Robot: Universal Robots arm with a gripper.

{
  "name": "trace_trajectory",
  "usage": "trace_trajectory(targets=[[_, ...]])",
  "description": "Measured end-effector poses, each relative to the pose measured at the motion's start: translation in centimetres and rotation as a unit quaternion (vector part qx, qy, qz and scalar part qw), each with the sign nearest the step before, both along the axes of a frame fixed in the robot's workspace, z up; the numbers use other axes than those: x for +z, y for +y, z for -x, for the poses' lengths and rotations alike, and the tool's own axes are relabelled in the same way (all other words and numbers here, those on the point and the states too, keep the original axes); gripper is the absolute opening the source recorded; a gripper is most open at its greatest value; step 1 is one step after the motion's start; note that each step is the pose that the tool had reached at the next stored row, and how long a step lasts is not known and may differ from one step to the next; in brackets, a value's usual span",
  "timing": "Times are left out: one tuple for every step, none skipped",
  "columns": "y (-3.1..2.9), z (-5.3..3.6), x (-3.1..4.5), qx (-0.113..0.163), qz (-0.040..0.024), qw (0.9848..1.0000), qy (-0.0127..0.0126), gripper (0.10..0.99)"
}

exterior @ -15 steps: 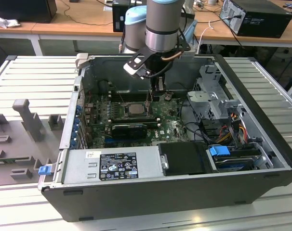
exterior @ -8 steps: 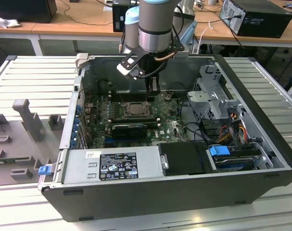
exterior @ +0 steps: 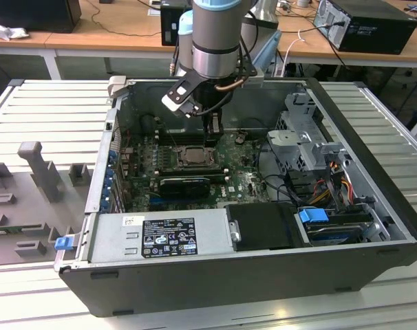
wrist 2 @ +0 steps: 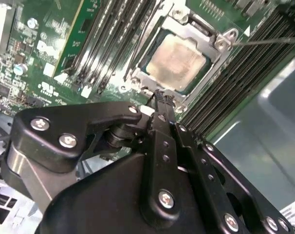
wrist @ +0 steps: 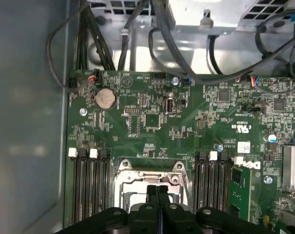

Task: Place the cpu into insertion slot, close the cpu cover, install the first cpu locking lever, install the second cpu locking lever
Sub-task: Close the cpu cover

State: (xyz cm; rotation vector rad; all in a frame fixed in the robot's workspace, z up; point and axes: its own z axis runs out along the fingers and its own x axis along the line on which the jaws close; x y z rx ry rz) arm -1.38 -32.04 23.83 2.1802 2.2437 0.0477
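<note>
- While hovering at the edge of the cpu cover (wrist 2: 212, 48), with the pincer (wrist 2: 162, 96) pinched fully together, gripping nothing.
- Best pressing only on metal, sparing the seated cpu (wrist 2: 179, 61).

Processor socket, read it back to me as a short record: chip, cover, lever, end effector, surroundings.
chip: lying in the socket, pale metal top showing
cover: silver frame lying down around the chip's edges
lever: thin metal rod running out from a socket corner; latched or not, cannot tell
end effector: shut, nothing visible between its fingers, tips at the socket's rim
surroundings: green circuit board, black memory slots on both sides of the socket
</note>
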Motion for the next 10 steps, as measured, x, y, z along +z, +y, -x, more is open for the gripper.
trace_trajectory(targets=[[0.05,0.40,-0.03,0.000,-0.0001,1.0000,0.0000,0.106],[0.08,0.74,-0.05,0.000,-0.0001,1.0000,0.0001,0.106],[0.11,1.08,-0.07,0.000,0.0000,1.0000,0.0001,0.106],[0.12,1.41,-0.09,0.001,0.0000,1.0000,0.0002,0.106],[0.16,1.69,-0.12,0.001,-0.0001,1.0000,0.0002,0.106],[0.21,1.79,-0.15,0.001,-0.0003,1.0000,0.0003,0.106],[0.23,1.96,-0.17,0.001,-0.0004,1.0000,0.0003,0.106],[0.23,2.10,-0.18,0.001,-0.0004,1.0000,0.0003,0.106],[0.24,2.25,-0.18,0.001,-0.0004,1.0000,0.0003,0.106],[0.25,2.31,-0.18,0.001,-0.0004,1.0000,0.0003,0.106]])
